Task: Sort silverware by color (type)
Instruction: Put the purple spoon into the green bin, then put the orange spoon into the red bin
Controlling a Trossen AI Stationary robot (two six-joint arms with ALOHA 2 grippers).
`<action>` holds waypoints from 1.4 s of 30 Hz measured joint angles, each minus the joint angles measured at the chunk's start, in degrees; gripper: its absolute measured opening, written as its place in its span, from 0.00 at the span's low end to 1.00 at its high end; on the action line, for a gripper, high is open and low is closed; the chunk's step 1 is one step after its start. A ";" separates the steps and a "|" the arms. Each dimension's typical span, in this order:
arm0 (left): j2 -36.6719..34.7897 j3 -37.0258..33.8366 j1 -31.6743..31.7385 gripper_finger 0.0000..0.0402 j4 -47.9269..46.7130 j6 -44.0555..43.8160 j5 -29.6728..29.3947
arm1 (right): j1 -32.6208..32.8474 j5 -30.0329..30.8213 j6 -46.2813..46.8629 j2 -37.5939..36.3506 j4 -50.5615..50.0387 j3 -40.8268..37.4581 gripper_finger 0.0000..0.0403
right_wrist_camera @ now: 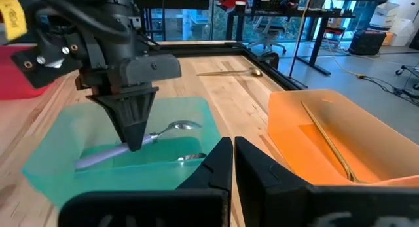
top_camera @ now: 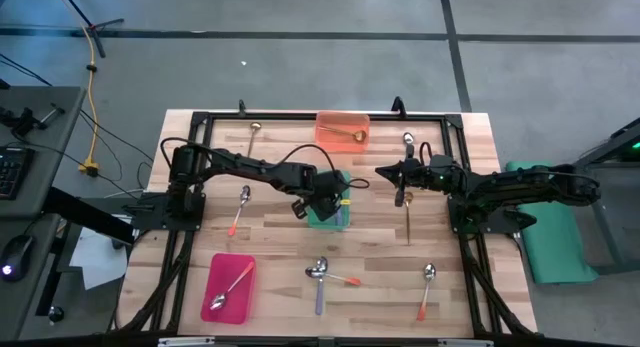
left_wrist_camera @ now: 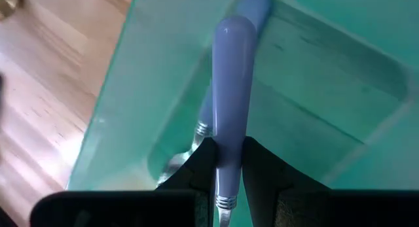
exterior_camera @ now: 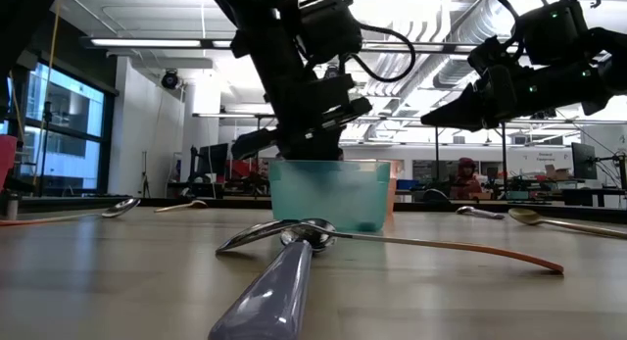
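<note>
My left gripper (top_camera: 321, 200) reaches down into the green tray (top_camera: 340, 220) at the table's middle and is shut on a purple-blue-handled spoon (right_wrist_camera: 105, 156). A second spoon (right_wrist_camera: 191, 158) lies on the tray floor beneath it. My right gripper (top_camera: 380, 171) hovers shut and empty to the tray's right, above the table. The orange tray (top_camera: 342, 127) at the far edge holds a gold spoon (top_camera: 345, 136). The red tray (top_camera: 230, 287) near the left front holds one spoon (top_camera: 228, 290). Loose spoons lie on the table: a purple-handled (top_camera: 319, 285), orange-handled (top_camera: 239, 209) and gold (top_camera: 407, 212) one. My left gripper pinches the purple-blue spoon between its two fingers (left_wrist_camera: 201, 163) on the handle close to the metal collar (left_wrist_camera: 226, 181). The fingers come from above, pointing down, across the spoon. The spoon is tilted inside the green tray, handle end (right_wrist_camera: 85, 163) low and bowl (right_wrist_camera: 184, 125) raised.
More spoons lie about: a gold one (top_camera: 253, 135) and a silver-bowled one (top_camera: 408, 142) near the far edge, and orange-handled ones (top_camera: 345, 278) (top_camera: 426, 289) near the front. A black frame (top_camera: 300, 117) borders the table. A teal pad (top_camera: 545, 237) sits beyond the right edge.
</note>
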 joint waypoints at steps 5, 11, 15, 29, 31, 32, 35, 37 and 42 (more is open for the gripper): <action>0.74 0.05 -0.04 0.11 0.54 -1.31 0.36 | 0.00 0.00 0.09 0.00 -0.11 0.00 0.00; 0.88 0.07 -0.15 0.17 -0.25 -5.94 -0.47 | 0.00 0.00 -0.02 0.00 -0.34 0.00 0.00; 0.23 0.07 -0.95 0.19 -1.05 -7.47 -5.28 | 0.00 0.00 -0.02 0.00 -0.49 0.00 0.00; -3.80 0.09 -1.35 0.08 -5.90 -18.86 -1.94 | 0.00 0.00 -0.48 0.00 -1.21 0.00 0.00; -3.82 0.09 -1.06 0.09 -7.38 -19.17 -2.01 | 0.00 0.00 -0.48 0.02 -1.23 0.00 0.00; -3.82 0.05 -1.03 0.09 -8.05 -19.15 -2.21 | 0.00 0.00 -0.48 0.02 -1.23 0.00 0.00; -4.61 -0.02 -1.58 0.07 -8.16 -19.58 -2.52 | 0.00 0.00 -0.49 0.02 -1.25 0.00 0.00; -5.94 0.03 -2.12 0.03 -7.64 -19.89 -2.29 | 0.00 0.00 -0.91 0.02 -1.35 0.00 0.00; -10.68 -4.97 -2.14 0.00 -2.14 -25.56 2.63 | 0.00 0.00 -1.55 0.02 -2.22 0.00 0.00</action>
